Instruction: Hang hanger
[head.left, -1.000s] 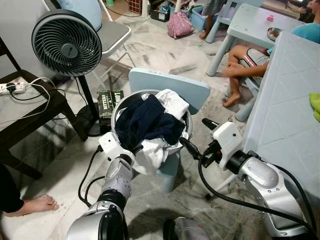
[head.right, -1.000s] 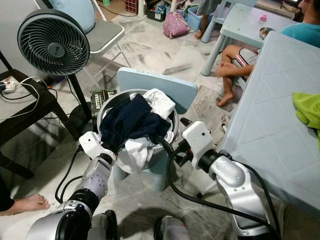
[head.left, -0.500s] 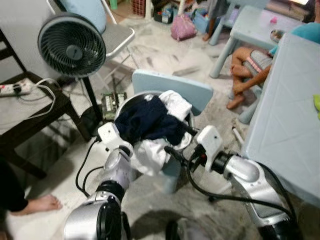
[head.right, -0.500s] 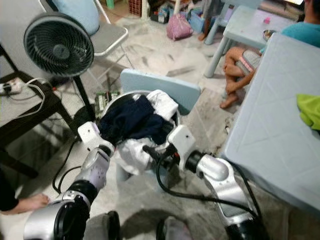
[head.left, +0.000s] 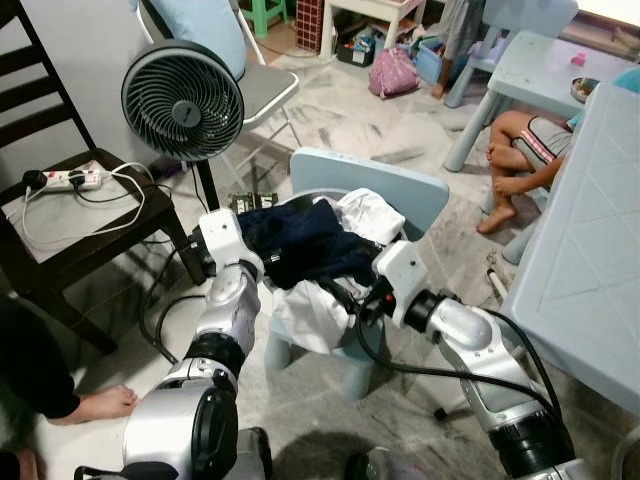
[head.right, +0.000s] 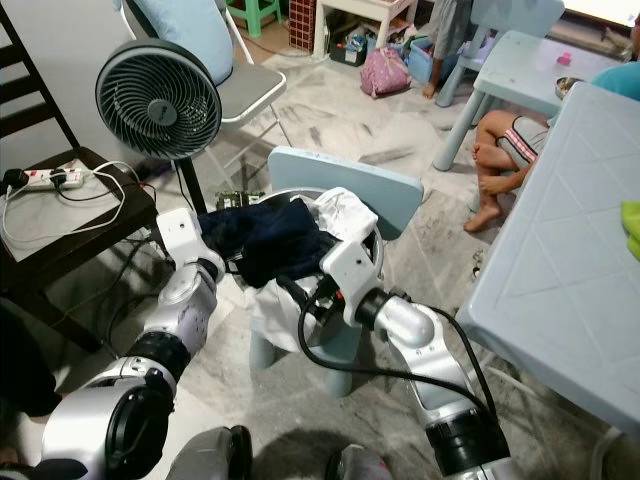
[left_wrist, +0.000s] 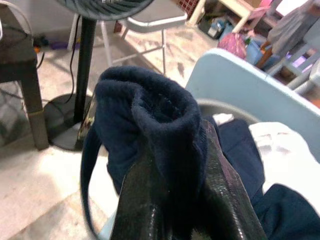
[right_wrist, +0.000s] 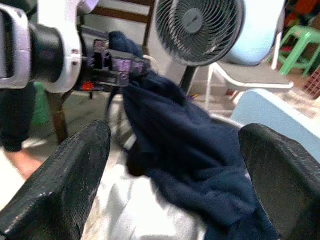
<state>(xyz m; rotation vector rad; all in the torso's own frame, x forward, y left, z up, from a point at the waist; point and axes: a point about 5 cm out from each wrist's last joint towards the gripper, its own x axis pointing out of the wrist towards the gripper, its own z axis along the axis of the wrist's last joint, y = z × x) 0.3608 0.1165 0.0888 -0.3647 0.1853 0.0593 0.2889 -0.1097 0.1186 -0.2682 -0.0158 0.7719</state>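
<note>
Navy garment (left_wrist: 165, 130) is pinched in the left gripper (left_wrist: 172, 200); right gripper (right_wrist: 175, 165) gapes wide nearby; hanging seems barely begun.

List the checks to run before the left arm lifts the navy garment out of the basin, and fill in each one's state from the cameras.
1. Left gripper shut on the navy garment: ok, a fold is bunched between its fingers.
2. Right gripper open and off the cloth: ok, fingers spread wide, facing the pile.
3. Navy garment free of the white clothes: cannot tell, it lies draped over them.
4. Basin steady on the light blue chair: cannot tell, the clothes hide most of its rim.
5. Hanger ready: cannot tell.
6. Space clear: not ok, the fan stands close and a bare foot is near the left arm.
</note>
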